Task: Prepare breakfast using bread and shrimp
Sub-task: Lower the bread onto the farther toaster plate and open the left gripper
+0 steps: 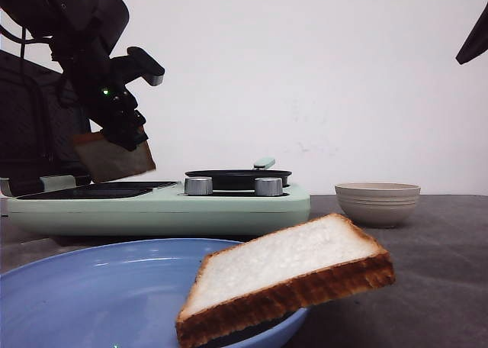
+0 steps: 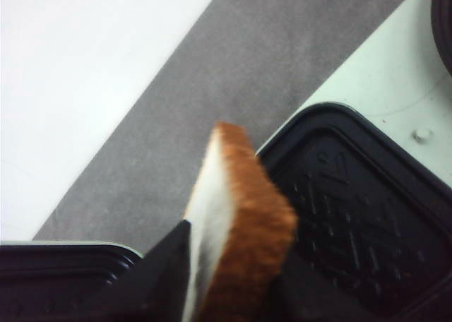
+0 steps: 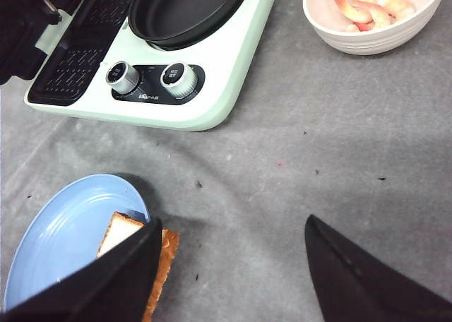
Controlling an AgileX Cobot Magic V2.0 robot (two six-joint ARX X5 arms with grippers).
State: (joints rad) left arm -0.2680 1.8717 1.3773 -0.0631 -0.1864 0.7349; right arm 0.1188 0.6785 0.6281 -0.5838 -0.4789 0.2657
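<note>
held slice (image 2: 236,230): clamped edge-on in left gripper (image 2: 212,279), above the griddle (image 2: 353,216), not touching.
step: likely loading bread onto the griddle; next, lower and lay flat, then release.
second slice (image 1: 286,275): on blue plate (image 1: 99,287), overhanging rim.
shrimp (image 3: 357,8): in bowl (image 3: 367,36), far from both grippers.
right gripper (image 3: 233,265): fingers apart, empty.
blurred: left fingertips against slice.

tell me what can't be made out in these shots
- Shrimp: hidden in the front view by the bowl wall; in the right wrist view the top edge cuts the bowl, so no count.
- Slice on the blue plate: right wrist view, partly covered by a right gripper finger.
- Left gripper fingertips: dark and blurred near the left wrist view's bottom edge, around the held bread slice.
- Knob labels: too small to read.
</note>
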